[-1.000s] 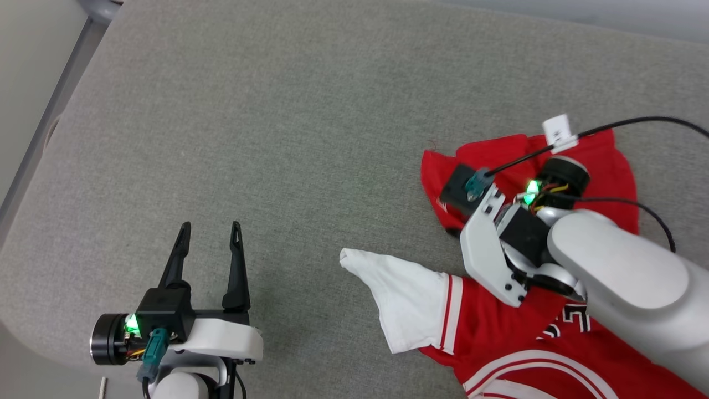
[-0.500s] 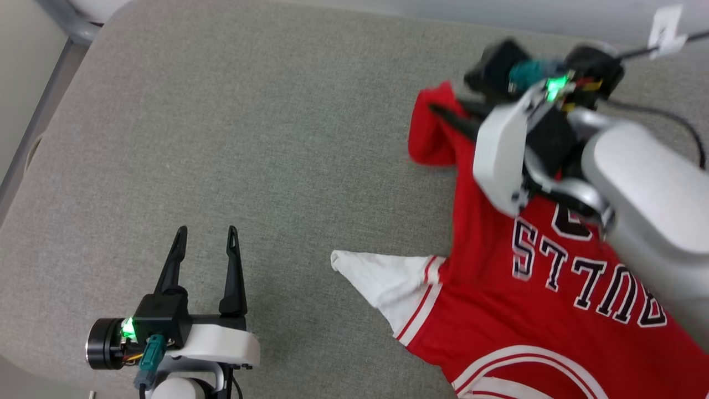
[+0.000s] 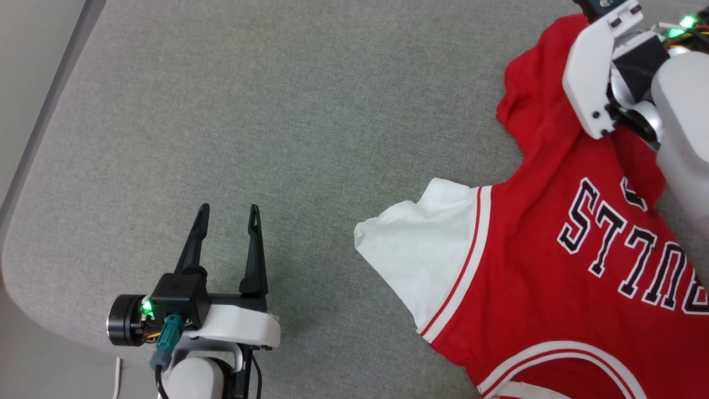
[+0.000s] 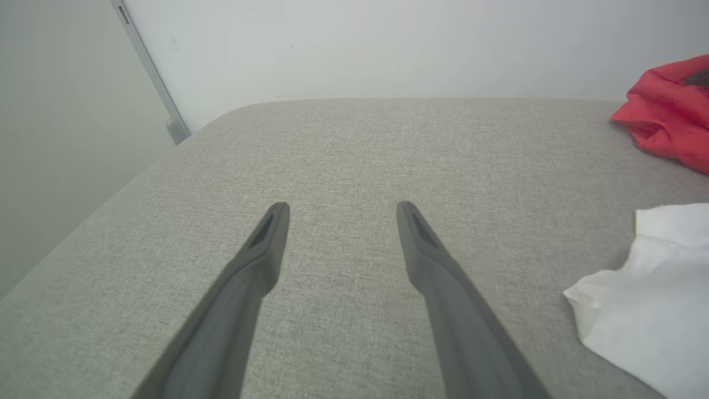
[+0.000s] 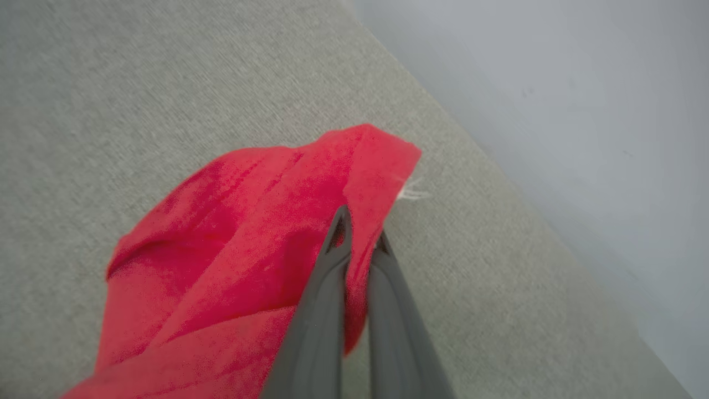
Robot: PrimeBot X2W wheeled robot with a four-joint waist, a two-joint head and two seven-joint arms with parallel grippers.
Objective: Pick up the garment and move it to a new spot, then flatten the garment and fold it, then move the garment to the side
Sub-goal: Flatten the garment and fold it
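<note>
The garment [image 3: 554, 244], a red jersey with a white sleeve [image 3: 426, 255] and dark block lettering, lies stretched across the right of the grey cushioned surface [image 3: 288, 111], its far hem raised. My right gripper [image 5: 360, 235] is shut on a red fold of the garment [image 5: 249, 221] near the hem, lifted above the surface; in the head view its white wrist [image 3: 595, 77] sits at the top right. My left gripper [image 3: 230, 213] hovers open and empty at the lower left, the white sleeve [image 4: 653, 310] well off to its right.
The grey surface has a rounded near-left corner [image 3: 16, 266] and a pale wall [image 4: 388, 44] along its far edge. A metal post [image 4: 149, 72] stands at the far left. Broad bare fabric spans the left and middle.
My right gripper has pulled the red hem up and away toward the far right, spreading the crumpled garment so the lettering shows. The head view has shifted. The left gripper has stayed open.
</note>
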